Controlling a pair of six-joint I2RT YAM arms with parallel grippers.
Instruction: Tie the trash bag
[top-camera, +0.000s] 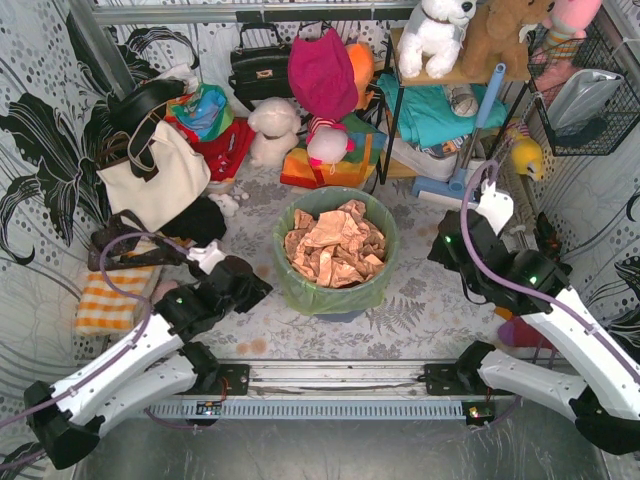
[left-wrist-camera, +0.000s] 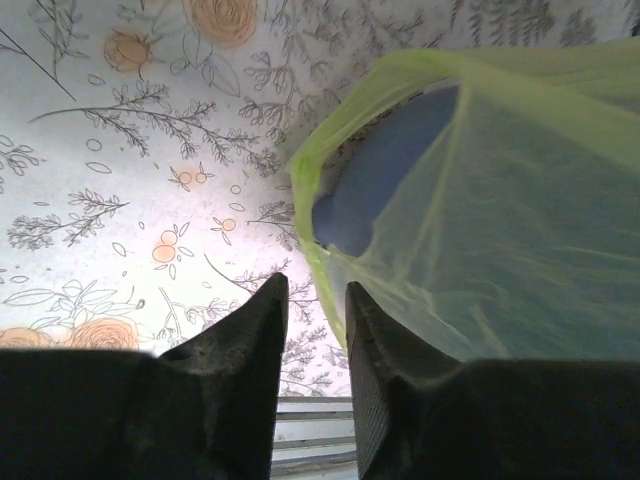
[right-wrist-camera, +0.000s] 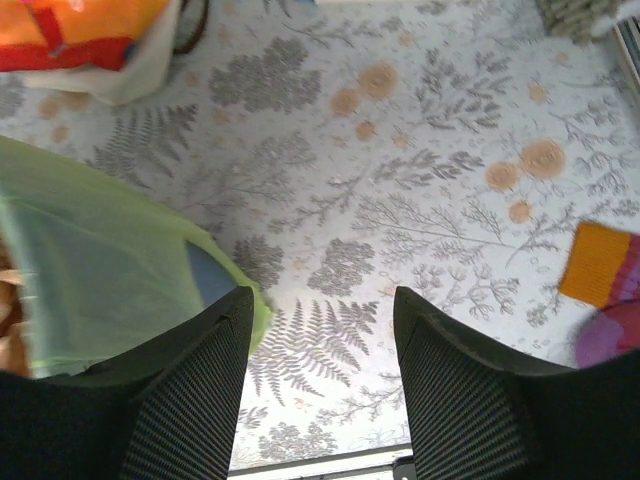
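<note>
The lime-green trash bag (top-camera: 297, 278) lines a blue-grey round bin (top-camera: 338, 315) in the middle of the floral table, with its rim folded over the bin's edge and brown crumpled scraps (top-camera: 333, 245) filling it. My left gripper (top-camera: 256, 286) is just left of the bin, low beside its wall. In the left wrist view its gripper (left-wrist-camera: 315, 292) is slightly open and empty, with the bag (left-wrist-camera: 500, 220) right of the fingertips. My right gripper (top-camera: 440, 250) is right of the bin. In the right wrist view its gripper (right-wrist-camera: 322, 300) is partly open and empty, with the bag (right-wrist-camera: 100, 270) at the left.
A white tote bag (top-camera: 155, 178) with black straps stands at the back left, and an orange striped cloth (top-camera: 115, 298) lies left of my left arm. Plush toys (top-camera: 275, 130), a black handbag (top-camera: 258, 68), a shelf (top-camera: 440, 110) and a wire basket (top-camera: 590, 90) crowd the back.
</note>
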